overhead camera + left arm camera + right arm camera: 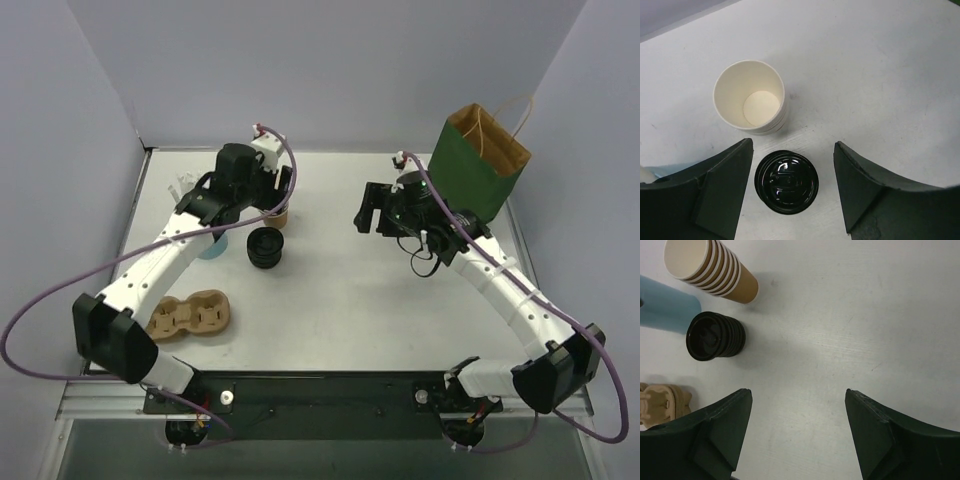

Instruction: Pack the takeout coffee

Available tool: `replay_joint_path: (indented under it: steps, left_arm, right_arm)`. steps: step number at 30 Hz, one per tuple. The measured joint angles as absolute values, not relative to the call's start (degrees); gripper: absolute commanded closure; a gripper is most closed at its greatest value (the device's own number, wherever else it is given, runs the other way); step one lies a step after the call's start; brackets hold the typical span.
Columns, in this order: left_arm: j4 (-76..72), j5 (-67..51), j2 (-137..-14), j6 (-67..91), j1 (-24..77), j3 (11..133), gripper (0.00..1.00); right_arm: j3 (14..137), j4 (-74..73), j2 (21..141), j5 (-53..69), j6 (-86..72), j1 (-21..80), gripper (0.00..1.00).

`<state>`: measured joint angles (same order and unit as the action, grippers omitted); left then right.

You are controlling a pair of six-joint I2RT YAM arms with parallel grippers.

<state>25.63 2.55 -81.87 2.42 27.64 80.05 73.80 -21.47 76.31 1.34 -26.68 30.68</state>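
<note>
The takeout coffee cannot be picked out as a lidded cup in any view; only its parts are seen. A stack of brown paper cups without lids is found left of centre in the top view, partly hidden under the left gripper, and a stack of black lids is set just below it on the white table, near it but apart. In the left wrist view the cups are seen from above in the upper left, their white inside showing, and the lids are framed at the bottom between the two dark fingers. Those fingers are spread wide and nothing is gripped; no contact with the lids is seen. The right gripper is likewise held apart and empty over bare table right of centre in the top view. A green and brown paper bag with handles is stood upright at the upper right, just behind the right arm. A light blue object is glimpsed beside the lids under the left arm. A tan pulp cup carrier is laid at the lower left, well apart from the bag.
</note>
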Motion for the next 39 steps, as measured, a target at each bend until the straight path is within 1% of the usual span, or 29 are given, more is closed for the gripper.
replay_joint_path:
  steps: [5, 10, 20, 22, 24, 25, 30, 32, 34, 35, 39]
  left_arm:
    - [26.04, 1.48, -91.05, -0.21, 27.46, 84.31, 0.30]
    - [26.41, 1.43, -96.23, -1.76, 27.03, 86.08, 0.36]
    - [26.33, 1.06, -100.77, -3.88, 26.26, 89.38, 0.42]
    - [26.46, 0.97, -101.97, -4.32, 25.87, 90.39, 0.44]
    - [26.46, 0.97, -102.85, -4.82, 25.63, 91.11, 0.49]
    - [26.44, 0.97, -103.20, -5.04, 25.43, 91.37, 0.53]
    - [26.72, -0.34, -104.12, -5.63, 24.88, 91.88, 0.56]
    - [26.79, -0.84, -104.12, -5.85, 24.75, 91.88, 0.68]
    - [26.79, -1.21, -104.12, -6.17, 24.69, 91.88, 0.76]
    - [26.79, -1.41, -104.12, -6.35, 24.69, 91.88, 0.83]
    - [26.79, -1.83, -104.14, -6.72, 24.69, 91.94, 0.98]
  right_arm:
    - [70.22, -21.28, 69.93, 2.20, -26.26, 31.59, 0.23]
    - [68.95, -20.58, 67.11, 2.48, -25.50, 32.10, 0.23]
    - [67.59, -20.51, 67.07, 2.46, -24.91, 32.34, 0.23]
    - [67.59, -20.47, 67.09, 2.46, -24.67, 32.34, 0.23]
    - [67.59, -20.45, 67.18, 2.46, -24.32, 32.36, 0.23]
    - [67.59, -20.45, 67.26, 2.46, -24.29, 32.34, 0.23]
    - [67.59, -20.40, 67.40, 2.46, -23.90, 32.34, 0.23]
    - [67.59, -20.40, 67.40, 2.46, -23.88, 32.36, 0.23]
    - [67.59, -20.40, 67.40, 2.44, -23.83, 32.36, 0.23]
    - [67.59, -20.38, 67.40, 2.44, -23.79, 32.36, 0.23]
    - [67.59, -20.38, 67.40, 2.44, -23.68, 32.36, 0.23]
